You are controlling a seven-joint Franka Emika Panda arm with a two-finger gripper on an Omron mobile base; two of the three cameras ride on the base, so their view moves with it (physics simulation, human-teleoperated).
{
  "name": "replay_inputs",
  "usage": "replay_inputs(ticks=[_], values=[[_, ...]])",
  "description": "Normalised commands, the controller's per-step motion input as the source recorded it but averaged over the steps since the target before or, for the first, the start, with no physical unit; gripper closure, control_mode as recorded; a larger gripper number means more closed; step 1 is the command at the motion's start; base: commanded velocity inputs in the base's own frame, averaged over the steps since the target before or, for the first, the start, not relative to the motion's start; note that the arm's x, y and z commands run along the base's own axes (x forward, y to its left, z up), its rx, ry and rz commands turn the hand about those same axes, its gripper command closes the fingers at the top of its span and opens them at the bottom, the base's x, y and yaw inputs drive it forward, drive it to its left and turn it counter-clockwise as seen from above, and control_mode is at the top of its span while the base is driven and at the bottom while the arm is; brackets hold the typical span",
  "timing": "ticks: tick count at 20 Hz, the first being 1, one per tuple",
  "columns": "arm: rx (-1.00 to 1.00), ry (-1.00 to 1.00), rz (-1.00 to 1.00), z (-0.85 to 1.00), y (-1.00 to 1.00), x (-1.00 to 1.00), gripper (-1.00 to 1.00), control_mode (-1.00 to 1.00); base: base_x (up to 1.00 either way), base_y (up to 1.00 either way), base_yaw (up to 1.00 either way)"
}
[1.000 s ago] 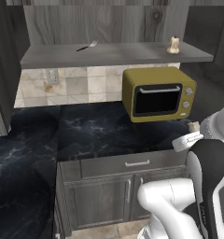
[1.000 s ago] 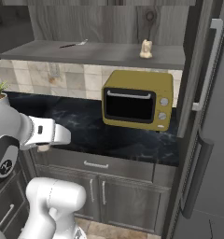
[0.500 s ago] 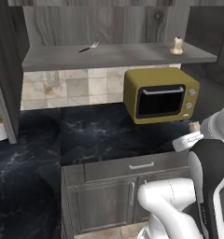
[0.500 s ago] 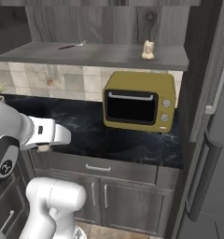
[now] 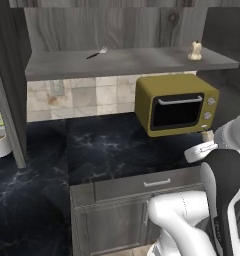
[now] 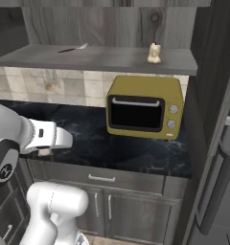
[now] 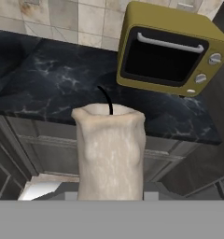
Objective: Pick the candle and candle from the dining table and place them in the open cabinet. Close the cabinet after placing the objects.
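A cream-beige candle [image 7: 110,151] stands in the lower middle of the hand view, lumpy and waxy, with a rough flattened top rim and a thin black curved wick rising from it; it runs down to the bottom of that picture, where the gripper's narrowly set fingers clasp it, their tips hidden behind its body. In the left base view a small bit of the same candle [image 5: 207,135] peeks above the white wrist at the right edge. A second candle [image 6: 154,53], pear-shaped with a narrower top and the same pale colour, stands upright on the flat grey shelf of the open cabinet [image 6: 102,57], upper middle of the right base view and toward the shelf's right end; in the left base view it sits at the upper right [image 5: 194,51]. Well apart from it, on the left part of the shelf, lies a small dark-handled utensil [image 5: 96,53], too small to tell further. Below the shelf a yellow microwave [image 7: 172,47] with a dark door, a pale bar handle and two knobs stands on the glossy black marbled counter [image 7: 53,84], against a beige tiled wall [image 5: 77,96]. Grey wood-grain drawers and doors [image 6: 112,196] run beneath the counter.
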Motion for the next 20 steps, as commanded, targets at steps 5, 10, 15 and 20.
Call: replay_inputs(ticks=[5,10,15,20], values=[[0.0,0.0,0.0,0.0,0.0,0.0,1.0,1.0,0.29,0.27,-0.06],[0.0,0.0,0.0,0.0,0.0,0.0,1.0,1.0,0.28,0.28,-0.06],[0.0,0.0,0.0,0.0,0.0,0.0,1.0,1.0,0.25,0.29,-0.05],[0.0,0.0,0.0,0.0,0.0,0.0,1.0,1.0,0.19,0.25,-0.04]])
